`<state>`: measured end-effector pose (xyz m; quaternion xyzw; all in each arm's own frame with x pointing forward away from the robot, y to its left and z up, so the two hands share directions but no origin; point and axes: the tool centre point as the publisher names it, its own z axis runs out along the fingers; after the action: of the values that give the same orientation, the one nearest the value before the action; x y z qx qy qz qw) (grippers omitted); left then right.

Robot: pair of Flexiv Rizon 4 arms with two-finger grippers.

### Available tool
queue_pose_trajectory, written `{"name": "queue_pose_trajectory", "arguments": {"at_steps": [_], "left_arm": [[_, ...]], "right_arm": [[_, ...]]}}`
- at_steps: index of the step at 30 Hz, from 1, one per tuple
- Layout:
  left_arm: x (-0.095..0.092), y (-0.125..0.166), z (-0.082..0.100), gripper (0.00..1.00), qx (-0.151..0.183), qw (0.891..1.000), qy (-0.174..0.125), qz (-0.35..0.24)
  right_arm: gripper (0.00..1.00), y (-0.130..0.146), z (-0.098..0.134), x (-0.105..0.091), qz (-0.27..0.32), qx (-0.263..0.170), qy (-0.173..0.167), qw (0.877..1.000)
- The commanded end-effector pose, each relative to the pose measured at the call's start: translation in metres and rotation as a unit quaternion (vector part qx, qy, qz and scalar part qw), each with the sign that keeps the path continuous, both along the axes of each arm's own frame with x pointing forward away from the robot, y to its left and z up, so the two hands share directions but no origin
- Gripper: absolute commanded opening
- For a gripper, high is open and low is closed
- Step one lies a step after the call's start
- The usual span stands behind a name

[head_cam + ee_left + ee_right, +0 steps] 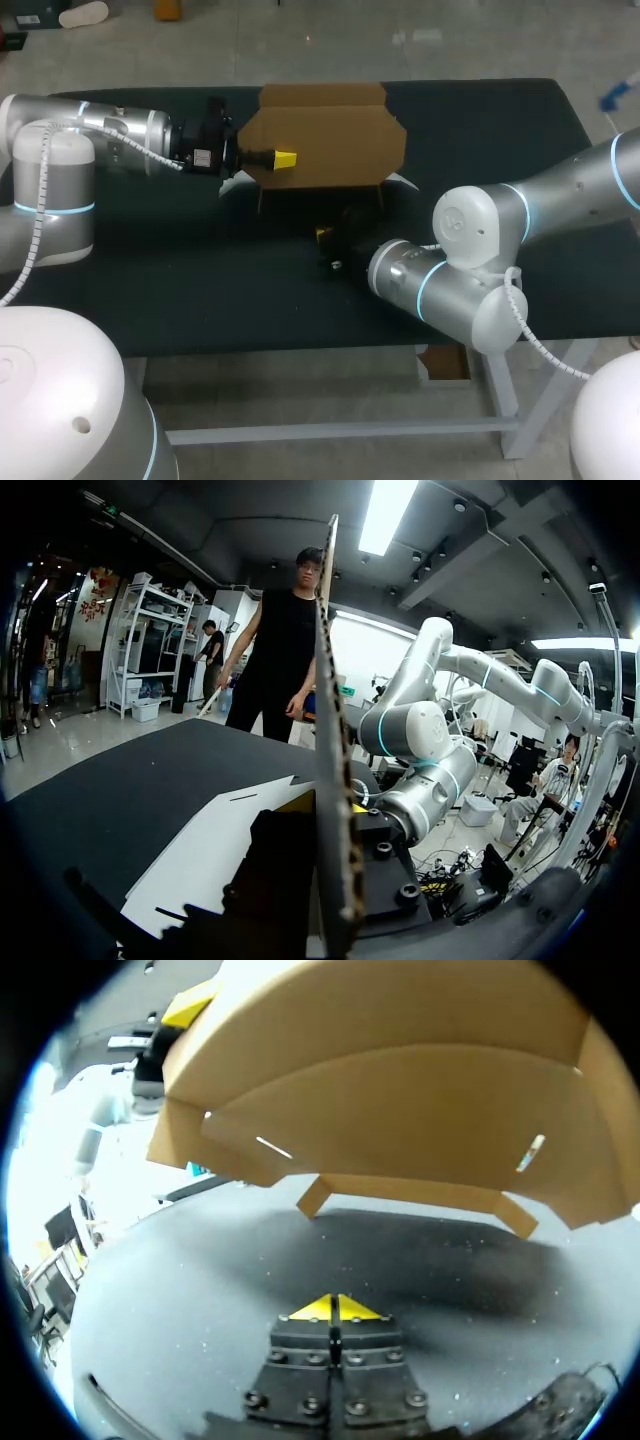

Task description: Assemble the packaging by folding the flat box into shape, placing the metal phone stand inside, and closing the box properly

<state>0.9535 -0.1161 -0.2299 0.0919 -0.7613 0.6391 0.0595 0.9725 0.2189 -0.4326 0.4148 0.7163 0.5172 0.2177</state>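
Head view: left gripper [284, 158] clamped on the flat cardboard box [335, 135], its panel between the jaws. Right wrist view: right gripper [335, 1309] jaws together, empty; box ahead, not touching.

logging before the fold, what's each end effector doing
Left end effector: closed on the flat brown cardboard box.
Right end effector: closed, holding nothing.

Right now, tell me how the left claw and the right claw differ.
The left claw is clamped on the flat cardboard box; the right claw is shut on nothing. The left claw holds the box raised above the table; the right claw sits low over the table, in front of the box. Both have yellow tips.
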Motion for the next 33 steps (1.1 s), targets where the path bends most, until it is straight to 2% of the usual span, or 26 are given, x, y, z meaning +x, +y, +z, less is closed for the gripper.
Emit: {"name": "queue_pose_trajectory", "arguments": {"at_steps": [1,33], "left_arm": [[0.0002,0.0005,-0.0002,0.0,-0.001,1.0,0.0,-0.001],[0.0001,0.001,0.0026,0.0,-0.003,1.0,-0.005,0.0]], "right_arm": [[0.0,0.0003,-0.0049,0.0004,-0.002,0.0,-0.002,1.0],[0.0,0.0055,0.0019,-0.0028,0.006,0.0,-0.014,1.0]]}}
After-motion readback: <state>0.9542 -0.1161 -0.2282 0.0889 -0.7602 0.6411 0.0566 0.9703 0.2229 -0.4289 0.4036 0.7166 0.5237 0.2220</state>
